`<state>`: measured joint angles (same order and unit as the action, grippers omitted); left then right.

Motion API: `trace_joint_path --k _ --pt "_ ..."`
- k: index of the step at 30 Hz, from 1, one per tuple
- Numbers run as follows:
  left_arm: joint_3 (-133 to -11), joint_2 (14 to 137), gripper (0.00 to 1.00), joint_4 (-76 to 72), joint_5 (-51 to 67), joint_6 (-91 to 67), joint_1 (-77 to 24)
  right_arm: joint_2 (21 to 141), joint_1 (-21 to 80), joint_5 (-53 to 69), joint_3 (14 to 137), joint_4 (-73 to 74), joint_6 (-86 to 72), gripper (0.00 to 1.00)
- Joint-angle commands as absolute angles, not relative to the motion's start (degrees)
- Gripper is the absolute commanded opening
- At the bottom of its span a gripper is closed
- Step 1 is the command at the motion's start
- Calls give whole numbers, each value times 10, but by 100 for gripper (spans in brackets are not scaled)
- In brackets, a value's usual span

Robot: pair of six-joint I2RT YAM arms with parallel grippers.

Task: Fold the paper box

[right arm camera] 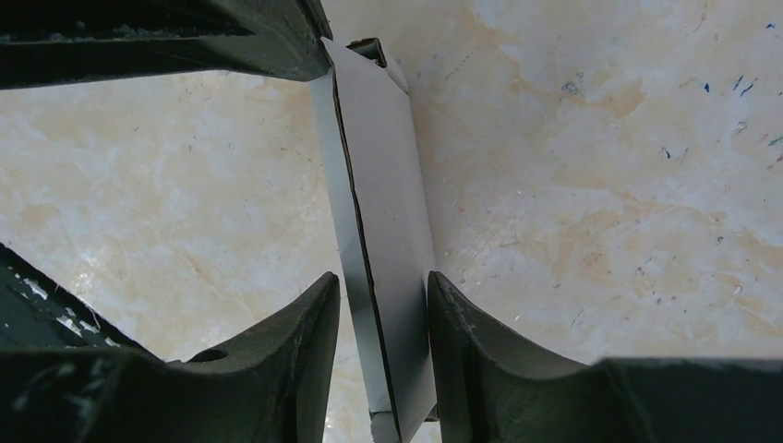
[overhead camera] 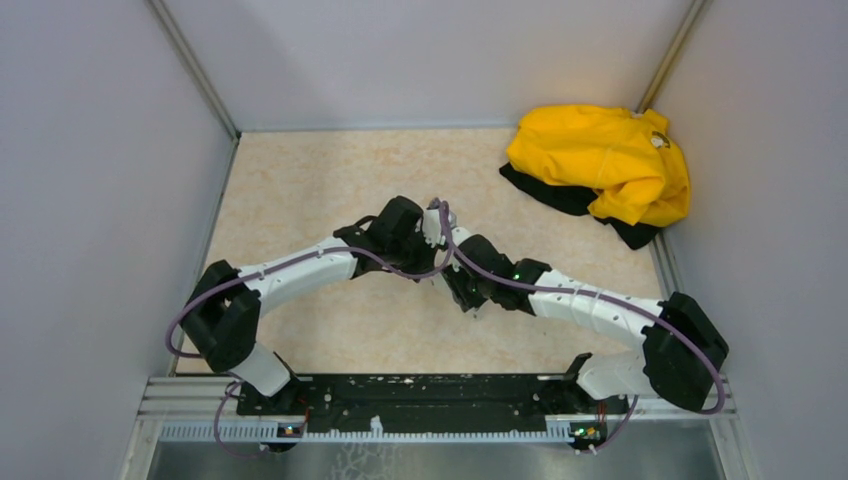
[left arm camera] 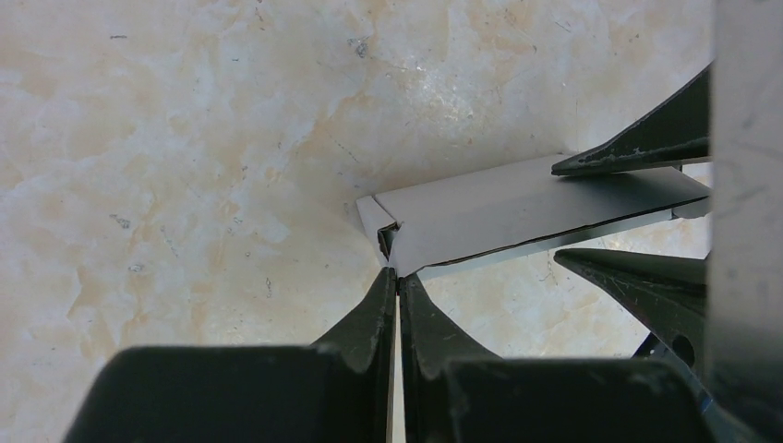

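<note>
A: The bench (overhead camera: 330,190) is pale marbled beige, shut in by plain grey walls (overhead camera: 100,150) on three sides. What lies on it?

B: A crumpled yellow garment (overhead camera: 600,160) in the far right corner, on top of a black cloth (overhead camera: 570,198). It is well apart from the arms.

A: And the arms?

B: The left arm (overhead camera: 300,268) and right arm (overhead camera: 590,305) both reach inward and meet over the middle of the bench, wrists almost touching.

A: Where is the paper box (left arm camera: 517,208)?

B: Between them, at that meeting point. It is a flat, narrow, grey-white piece, folded into a slim sleeve with one end open, and a long seam runs down its top face. A shadow sits on the bench right beneath it. Whether it touches the bench I cannot tell.

A: How does the left hand (left arm camera: 398,281) stand?

B: Its two fingers are pressed almost together, pinching the thin edge at one corner of the box.

A: The right hand (right arm camera: 380,277)?

B: It is closing on the box across its width, one finger on each long side but not yet gripping, further along from the left hand's corner. In the overhead view the box itself is mostly hidden by the wrists
</note>
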<state>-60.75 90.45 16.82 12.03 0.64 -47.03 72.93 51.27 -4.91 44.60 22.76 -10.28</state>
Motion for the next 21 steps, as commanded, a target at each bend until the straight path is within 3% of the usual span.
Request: trace_joint_path --k 1,9,13,21 --pt "-644 920 7 176 158 11 -489 756 527 -37 449 208 -67 39" --pt "-669 930 6 196 159 13 -489 771 528 -37 451 208 -59 38" --pt "-682 931 6 207 155 14 -489 774 528 -35 450 206 -59 27" --pt "-704 933 6 219 152 15 -489 783 528 -22 452 193 -52 23"
